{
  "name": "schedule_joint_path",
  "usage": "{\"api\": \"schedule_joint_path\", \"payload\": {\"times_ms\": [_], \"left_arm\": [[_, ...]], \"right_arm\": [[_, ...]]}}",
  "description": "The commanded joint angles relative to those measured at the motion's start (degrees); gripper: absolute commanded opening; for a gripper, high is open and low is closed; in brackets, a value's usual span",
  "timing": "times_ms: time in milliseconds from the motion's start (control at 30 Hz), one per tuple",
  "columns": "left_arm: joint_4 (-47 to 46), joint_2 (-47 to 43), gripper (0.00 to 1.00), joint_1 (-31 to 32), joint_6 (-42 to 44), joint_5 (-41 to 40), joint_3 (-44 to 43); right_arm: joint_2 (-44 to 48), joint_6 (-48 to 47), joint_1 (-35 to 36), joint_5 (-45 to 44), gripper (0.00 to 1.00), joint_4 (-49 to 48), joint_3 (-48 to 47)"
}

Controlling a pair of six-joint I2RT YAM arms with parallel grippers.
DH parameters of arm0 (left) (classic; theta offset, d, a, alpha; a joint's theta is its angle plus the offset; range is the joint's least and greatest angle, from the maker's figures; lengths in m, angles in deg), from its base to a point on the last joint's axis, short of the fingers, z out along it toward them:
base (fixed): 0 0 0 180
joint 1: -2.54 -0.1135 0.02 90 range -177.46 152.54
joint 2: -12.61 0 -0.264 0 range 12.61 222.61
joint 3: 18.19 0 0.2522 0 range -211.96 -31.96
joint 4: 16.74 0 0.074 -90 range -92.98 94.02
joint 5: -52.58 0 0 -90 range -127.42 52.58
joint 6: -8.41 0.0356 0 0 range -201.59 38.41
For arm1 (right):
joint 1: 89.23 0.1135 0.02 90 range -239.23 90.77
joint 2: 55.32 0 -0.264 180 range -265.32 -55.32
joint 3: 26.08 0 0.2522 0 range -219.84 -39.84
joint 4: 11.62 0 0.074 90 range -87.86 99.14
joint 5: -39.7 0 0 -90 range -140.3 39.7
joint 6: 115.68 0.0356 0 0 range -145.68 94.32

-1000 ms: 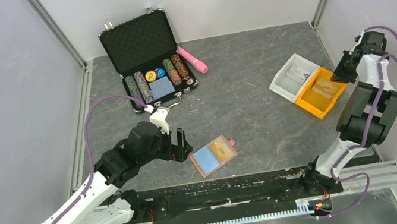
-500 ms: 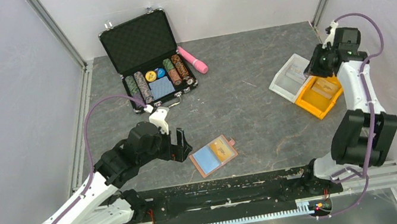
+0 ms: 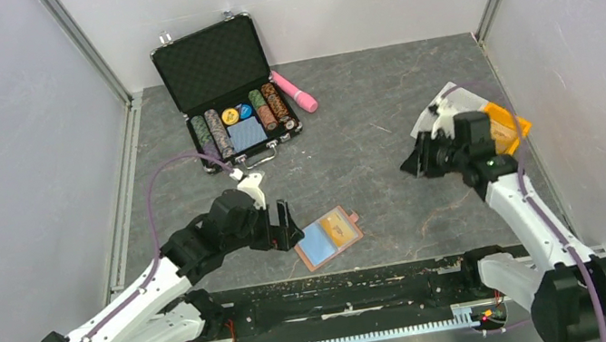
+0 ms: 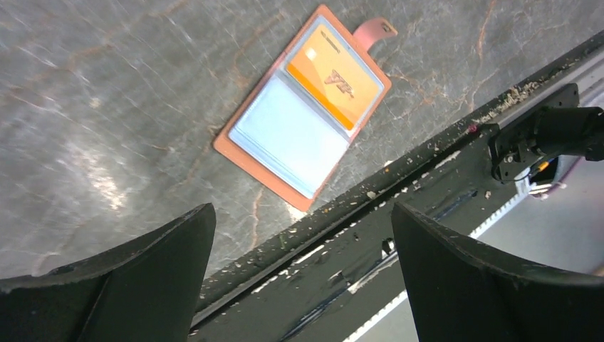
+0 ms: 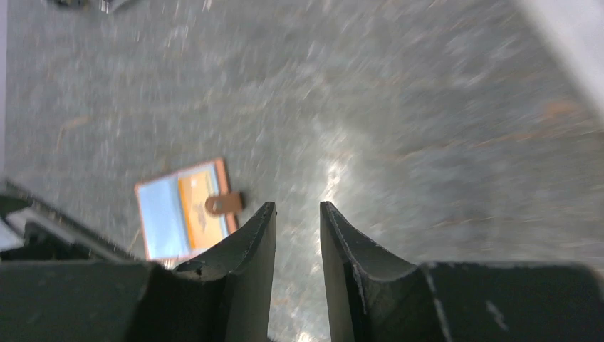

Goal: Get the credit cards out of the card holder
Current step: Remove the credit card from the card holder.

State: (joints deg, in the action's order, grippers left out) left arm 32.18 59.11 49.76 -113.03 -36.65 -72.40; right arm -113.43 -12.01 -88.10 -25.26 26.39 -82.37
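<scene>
At left, the left gripper is seen spread wide and empty, held just beside the card holder. The holder is laid open and flat on the grey table, near its front edge. An orange-yellow credit card is lodged in the half nearer the closing tab; whether the light blue pocket beside it is filled cannot be told. At right, the right gripper is held over the table, well apart from the holder, its jaws narrowly parted with nothing between them. A yellow bin is partly hidden behind that arm.
</scene>
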Motion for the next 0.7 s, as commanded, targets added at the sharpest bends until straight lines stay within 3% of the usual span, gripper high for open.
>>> {"api": "schedule_joint_path", "payload": {"times_ms": [0,100,267,500,667], "left_arm": [[-11.22,1.28,0.99,0.03,-9.78,8.09,5.5],[-20.13,2.13,0.97,-0.02,-14.2,12.2,10.74],[-27.43,2.3,0.95,0.02,-19.96,10.7,17.15],[-25.45,0.81,0.95,-0.03,-19.99,7.67,19.44],[-23.62,-1.88,0.95,-0.03,-19.06,7.5,19.57]], "right_arm": [[3.63,5.33,7.23,4.5,0.32,-10.13,9.44],[4.88,8.07,13.63,4.18,0.31,-15.47,14.96],[3.13,10.09,23.52,2.12,0.29,-22.53,20.22],[-2.69,11.49,35.61,-3.98,0.3,-28.93,18.48],[-8.76,11.32,39.27,-7.28,0.31,-29.85,14.06]]}}
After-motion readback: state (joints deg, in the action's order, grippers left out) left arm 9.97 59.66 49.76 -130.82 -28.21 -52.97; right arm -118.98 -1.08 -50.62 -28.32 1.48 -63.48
